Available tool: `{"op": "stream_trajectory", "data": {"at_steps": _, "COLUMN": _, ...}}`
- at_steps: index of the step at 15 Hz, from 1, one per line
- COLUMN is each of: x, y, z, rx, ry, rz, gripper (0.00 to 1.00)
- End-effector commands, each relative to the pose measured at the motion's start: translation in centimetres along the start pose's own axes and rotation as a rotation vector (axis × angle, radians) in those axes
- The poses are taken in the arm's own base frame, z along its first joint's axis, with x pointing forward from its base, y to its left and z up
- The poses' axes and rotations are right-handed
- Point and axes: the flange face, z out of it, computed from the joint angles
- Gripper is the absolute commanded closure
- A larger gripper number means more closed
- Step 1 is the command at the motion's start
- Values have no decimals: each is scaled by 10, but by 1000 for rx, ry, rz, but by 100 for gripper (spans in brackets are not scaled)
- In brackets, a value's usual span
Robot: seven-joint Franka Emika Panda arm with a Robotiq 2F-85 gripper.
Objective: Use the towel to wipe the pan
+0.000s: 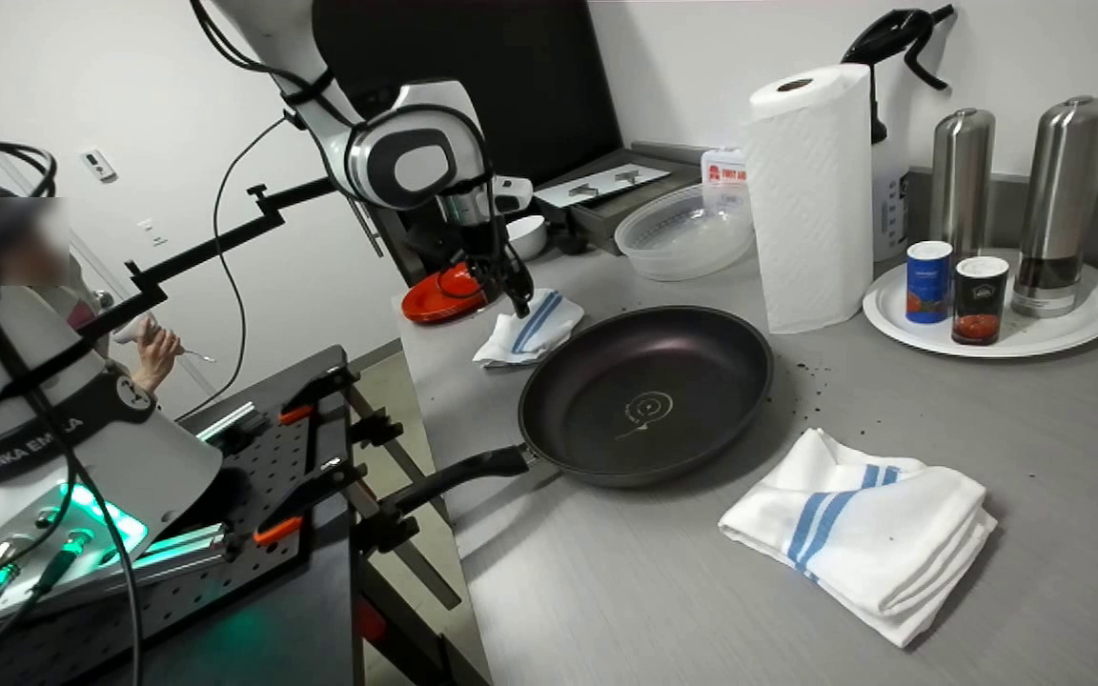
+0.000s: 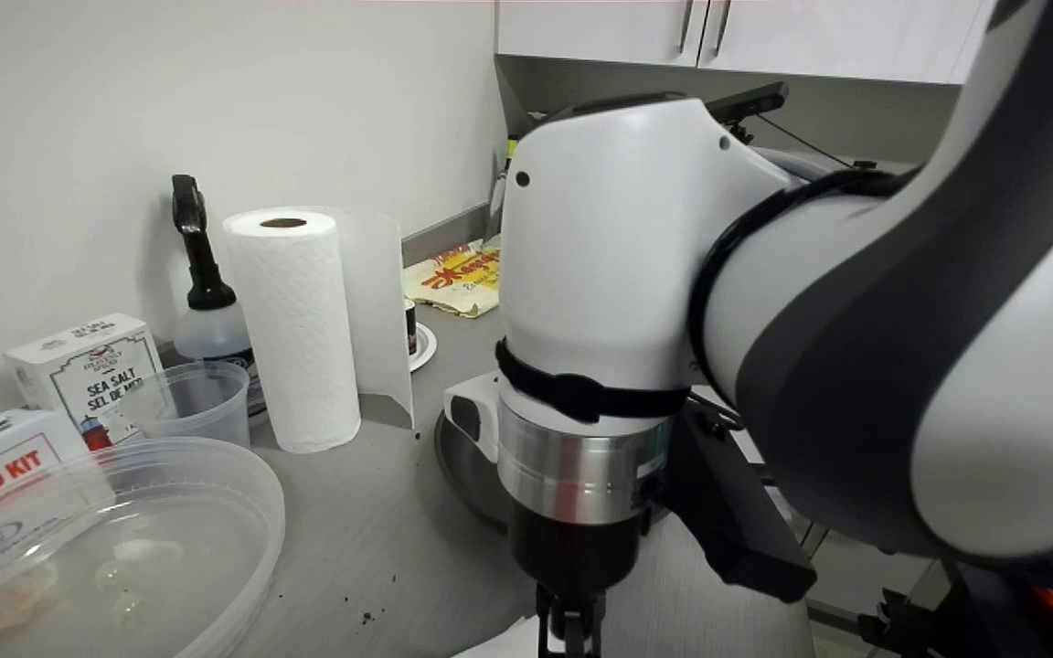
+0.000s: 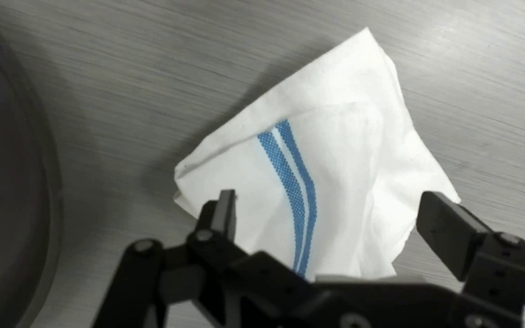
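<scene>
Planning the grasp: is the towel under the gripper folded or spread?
Folded: in the wrist view, the towel shows a striped upper layer lying over another.

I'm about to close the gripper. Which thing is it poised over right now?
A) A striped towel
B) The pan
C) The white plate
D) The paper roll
A: in the wrist view a striped towel shows between the wide-set jaws of the gripper, while the pan sits off at the left edge of that picture.
</scene>
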Motion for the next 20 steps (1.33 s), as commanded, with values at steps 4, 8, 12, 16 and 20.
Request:
{"op": "stream_trajectory", "data": {"at_steps": 4, "x": 2, "y": -33, "z": 18, "rx": -23, "ry": 106, "rz": 21, "gripper": 0}}
{"op": "stream_trajectory", "data": {"at_steps": 8, "x": 2, "y": -35, "z": 34, "rx": -73, "ry": 178, "rz": 32, "gripper": 0}}
{"op": "stream_trajectory", "data": {"at_steps": 12, "x": -1, "y": -35, "z": 50, "rx": -110, "ry": 188, "rz": 47, "gripper": 0}}
{"op": "stream_trajectory", "data": {"at_steps": 16, "x": -3, "y": -38, "z": 62, "rx": -124, "ry": 169, "rz": 56, "gripper": 0}}
{"op": "stream_trajectory", "data": {"at_steps": 20, "x": -4, "y": -40, "z": 71, "rx": -122, "ry": 157, "rz": 67, "gripper": 0}}
